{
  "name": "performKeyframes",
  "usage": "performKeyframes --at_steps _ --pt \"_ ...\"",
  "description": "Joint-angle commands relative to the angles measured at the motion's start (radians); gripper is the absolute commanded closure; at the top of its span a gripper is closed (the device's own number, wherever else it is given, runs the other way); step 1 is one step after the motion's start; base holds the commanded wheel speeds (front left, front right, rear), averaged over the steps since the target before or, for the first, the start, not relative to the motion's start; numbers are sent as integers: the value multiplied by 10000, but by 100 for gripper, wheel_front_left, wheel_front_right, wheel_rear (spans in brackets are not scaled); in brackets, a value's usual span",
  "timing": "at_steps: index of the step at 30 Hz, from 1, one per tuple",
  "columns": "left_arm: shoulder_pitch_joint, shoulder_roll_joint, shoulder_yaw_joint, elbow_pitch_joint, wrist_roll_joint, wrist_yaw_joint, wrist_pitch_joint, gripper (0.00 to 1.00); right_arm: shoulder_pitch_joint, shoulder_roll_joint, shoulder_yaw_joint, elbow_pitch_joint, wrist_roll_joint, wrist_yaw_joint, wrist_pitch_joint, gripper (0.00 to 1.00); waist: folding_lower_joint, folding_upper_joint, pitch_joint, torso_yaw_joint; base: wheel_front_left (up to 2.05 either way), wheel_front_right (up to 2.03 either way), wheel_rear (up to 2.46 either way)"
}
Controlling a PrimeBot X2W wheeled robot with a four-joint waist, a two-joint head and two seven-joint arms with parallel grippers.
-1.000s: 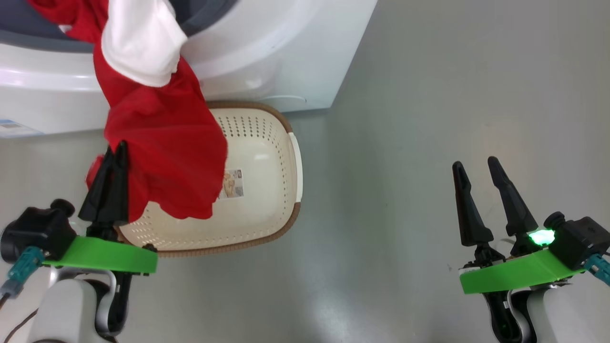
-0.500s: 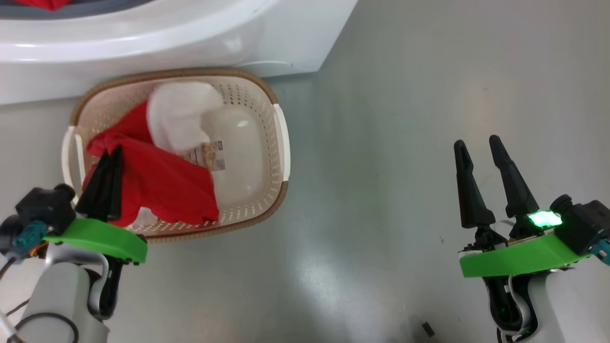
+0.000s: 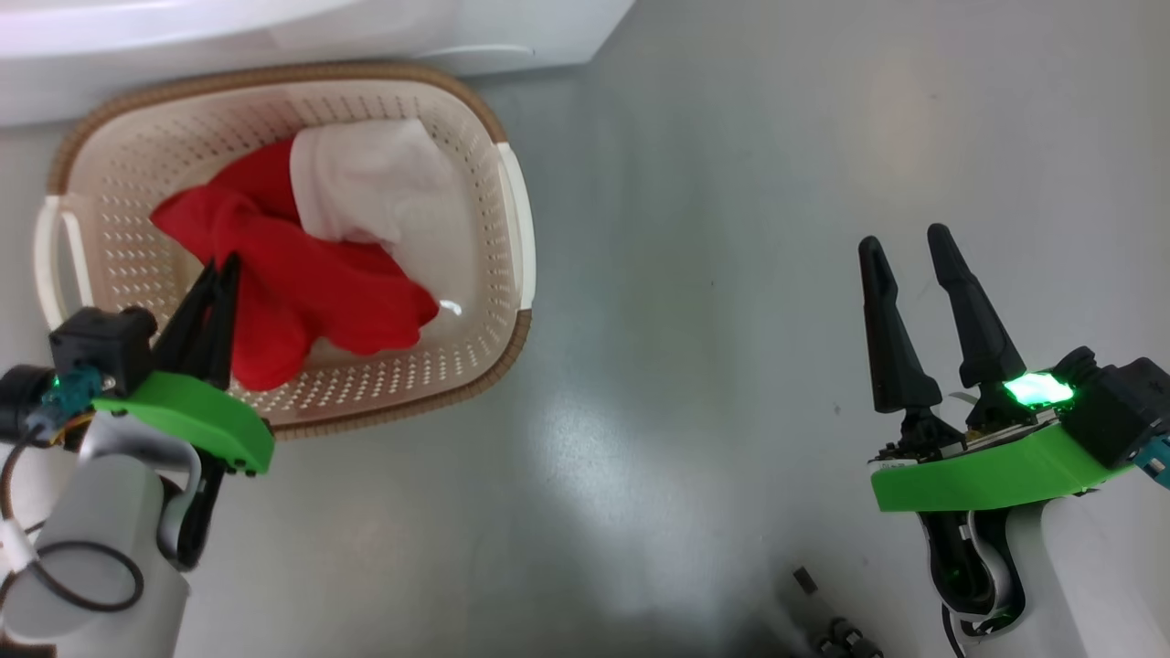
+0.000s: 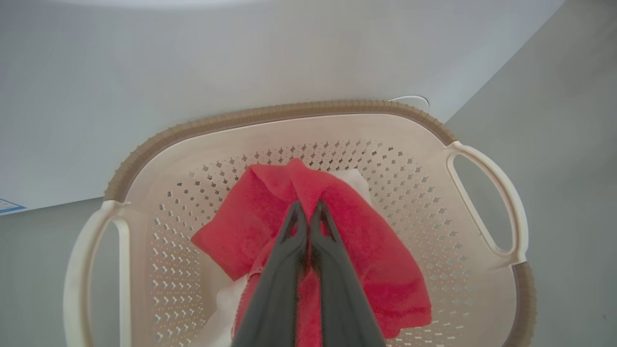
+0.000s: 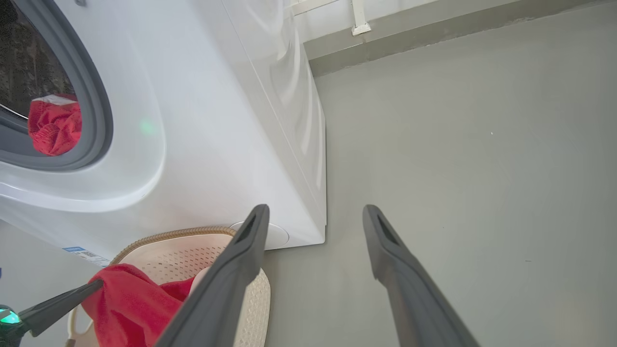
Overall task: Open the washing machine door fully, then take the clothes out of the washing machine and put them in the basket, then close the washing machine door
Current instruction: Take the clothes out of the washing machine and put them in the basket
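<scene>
The cream basket point(image 3: 514, 212) stands on the floor against the white washing machine point(image 3: 274, 27). A red and white bundle of clothes point(image 3: 320, 274) lies inside it. My left gripper point(image 3: 219, 270) reaches over the basket's near rim and is shut on the red cloth point(image 4: 376, 250), fingers point(image 4: 294, 226) pressed together over the basket point(image 4: 270, 113). My right gripper point(image 3: 903, 238) hangs open and holds nothing over bare floor to the right. In the right wrist view, more red clothes point(image 5: 53, 127) lie in the drum behind the grey gasket point(image 5: 99, 111). The washing machine door is out of view.
Grey floor spreads to the right of the basket and the machine point(image 5: 217, 120). A small dark object point(image 3: 804, 580) lies on the floor near the bottom edge. A wall with a skirting board point(image 5: 434, 33) runs behind the machine.
The head camera has tilted down. The red and white garment that hung from the machine opening has come down into the basket with my left gripper. My right gripper has moved down a little.
</scene>
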Motion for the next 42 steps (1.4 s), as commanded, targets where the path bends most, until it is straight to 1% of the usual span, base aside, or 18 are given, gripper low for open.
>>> performKeyframes --at_steps 1,13,19,20,21,23,24,25,26,27,29,30,42 --pt "-107 465 91 64 -140 -54 -51 100 47 -75 290 -273 80 75 -63 0 0 0 382 -90 0 0 0" --pt "-1034 801 -935 1358 -682 -54 -51 100 -116 -75 527 -421 182 75 -63 0 0 0 1115 -292 0 0 0" --pt "-1312 841 -1186 1935 -1409 -54 -51 100 -117 -75 556 -448 193 75 -63 0 0 0 1237 -310 0 0 0" --pt "-1354 866 -1238 1974 -1465 -54 -51 96 -128 -75 557 -441 192 75 -63 0 0 0 1244 -306 0 0 0" --pt "-1383 885 -1287 2007 -1513 -54 -51 85 -141 -75 557 -430 192 75 -63 0 0 0 1245 -303 0 0 0" --pt "-1421 905 -1358 2061 -1616 -54 -51 70 -160 -75 544 -407 185 75 -63 0 0 0 1219 -286 0 0 0" --pt "-1434 906 -1360 2083 -1677 -54 -51 60 -167 -75 532 -396 179 75 -63 0 0 0 1202 -271 0 0 0" --pt "-1442 901 -1343 2098 -1739 -54 -51 55 -176 -75 522 -385 171 75 -63 0 0 0 1179 -255 0 0 0" --pt "-1442 901 -1343 2098 -1739 -54 -51 55 -176 -75 522 -385 171 75 -63 0 0 0 1179 -255 0 0 0" --pt "-1437 891 -1339 2110 -1780 -54 -51 51 -182 -75 513 -369 160 75 -63 0 0 0 1137 -235 0 0 0" --pt "-1408 854 -1305 2127 -1852 -54 -51 13 -188 -75 493 -339 135 75 -63 0 0 0 1039 -191 0 0 0" --pt "-1384 829 -1270 2127 -1886 -54 -51 0 -195 -75 480 -322 118 75 -63 0 0 0 975 -163 0 0 0" --pt "-696 397 -779 1922 -2126 -54 -51 0 -99 -75 261 -61 -188 75 -63 0 0 0 -212 224 0 0 0"
